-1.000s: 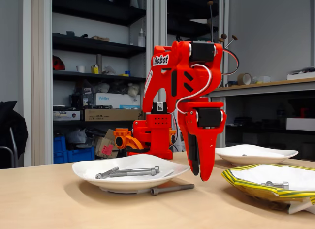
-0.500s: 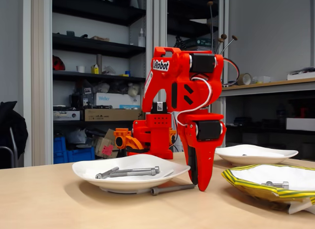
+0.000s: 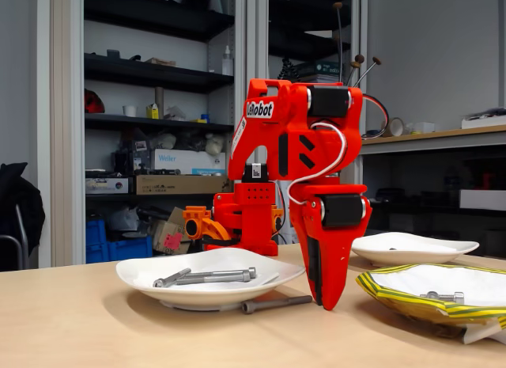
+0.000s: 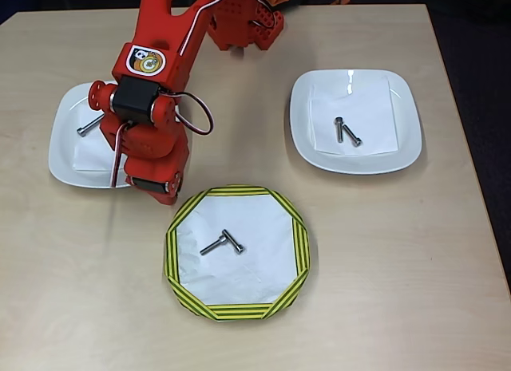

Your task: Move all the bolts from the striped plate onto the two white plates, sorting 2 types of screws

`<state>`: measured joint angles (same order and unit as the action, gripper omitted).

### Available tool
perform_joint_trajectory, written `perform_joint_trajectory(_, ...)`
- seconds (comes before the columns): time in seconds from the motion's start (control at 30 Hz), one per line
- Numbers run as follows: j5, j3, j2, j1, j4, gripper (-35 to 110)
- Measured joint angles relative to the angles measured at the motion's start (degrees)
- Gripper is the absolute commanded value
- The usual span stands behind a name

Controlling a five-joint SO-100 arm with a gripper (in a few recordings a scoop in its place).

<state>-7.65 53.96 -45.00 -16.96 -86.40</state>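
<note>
"LeRobot" on the red arm (image 3: pixel 258 109); seemingly "Weller" on a shelf box (image 3: pixel 168 157)

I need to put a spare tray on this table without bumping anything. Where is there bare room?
Bare tabletop lies right of the striped plate and below the right white plate in the overhead view; the lower left corner is bare too. It is crowded between the left white plate and the striped plate, where the end effector hangs.

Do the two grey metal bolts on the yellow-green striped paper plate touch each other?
Touching. In the overhead view the longer bolt meets the shorter bolt at one end, forming an angle on the striped plate.
</note>
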Motion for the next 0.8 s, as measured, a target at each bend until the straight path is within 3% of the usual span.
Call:
perform_joint_trajectory(0.37, 6.2, -3.6, -6.7, -0.2, -4.9, 0)
perform_joint_trajectory(0.63, 17.1, -3.6, -13.5, 2.7, -6.6, 1)
perform_joint_trajectory(0.8, 26.0, -3.6, -14.2, 9.3, -2.0, 4)
